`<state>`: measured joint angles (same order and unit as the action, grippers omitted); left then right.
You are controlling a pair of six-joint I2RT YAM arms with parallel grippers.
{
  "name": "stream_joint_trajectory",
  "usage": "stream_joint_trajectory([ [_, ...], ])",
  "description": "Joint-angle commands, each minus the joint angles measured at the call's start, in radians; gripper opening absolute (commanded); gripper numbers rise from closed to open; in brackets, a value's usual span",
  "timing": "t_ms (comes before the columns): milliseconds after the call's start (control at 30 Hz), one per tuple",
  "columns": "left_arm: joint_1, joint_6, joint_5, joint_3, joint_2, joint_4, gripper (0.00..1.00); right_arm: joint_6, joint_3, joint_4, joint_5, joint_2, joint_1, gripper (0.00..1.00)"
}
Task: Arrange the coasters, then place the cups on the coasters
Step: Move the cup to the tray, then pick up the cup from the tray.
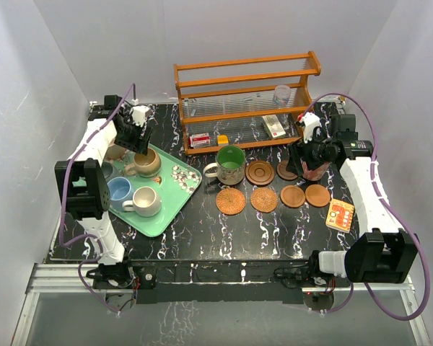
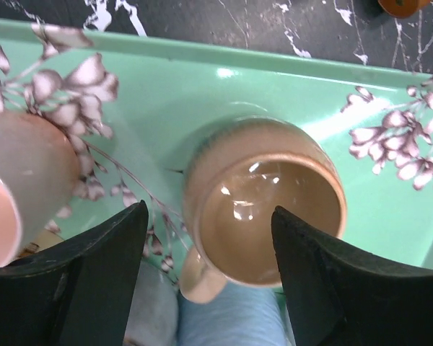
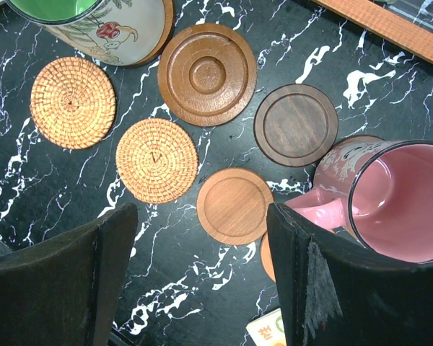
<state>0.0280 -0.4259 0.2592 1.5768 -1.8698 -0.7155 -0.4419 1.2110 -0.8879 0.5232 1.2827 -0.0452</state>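
Observation:
On the mint tray [image 1: 175, 198] a tan cup [image 1: 146, 162] stands upright. My left gripper [image 1: 138, 146] hangs open just over it. In the left wrist view the tan cup [image 2: 263, 209] lies between the fingers [image 2: 94, 281], with its rim at the right one. A light blue cup [image 1: 119, 189] and a cream cup [image 1: 146, 202] share the tray. A green cup [image 1: 231, 164] stands on a coaster. Ringed [image 3: 207, 73], dark [image 3: 296, 124], woven [image 3: 156, 160] and smooth [image 3: 234, 205] coasters lie bare. My right gripper [image 3: 202, 216] is open above the smooth one. The pink cup [image 3: 400, 194] stands outside its right finger.
A wooden rack [image 1: 245, 101] with a glass tumbler [image 1: 281, 94] and small boxes stands at the back. An orange card [image 1: 340, 215] lies at the right, near my right arm. A pale cup [image 2: 18, 191] sits close to my left finger. White walls enclose the table.

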Motion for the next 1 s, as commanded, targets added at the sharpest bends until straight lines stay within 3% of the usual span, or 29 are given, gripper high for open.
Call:
stream_joint_trajectory([
  [0, -0.013, -0.081, -0.012, 0.069, -0.07, -0.057, 0.66, 0.011, -0.011, 0.043, -0.006, -0.046, 0.001, 0.71],
  [967, -0.038, -0.157, -0.046, 0.063, -0.068, 0.017, 0.21, 0.015, -0.018, 0.037, -0.012, -0.062, -0.004, 0.72],
])
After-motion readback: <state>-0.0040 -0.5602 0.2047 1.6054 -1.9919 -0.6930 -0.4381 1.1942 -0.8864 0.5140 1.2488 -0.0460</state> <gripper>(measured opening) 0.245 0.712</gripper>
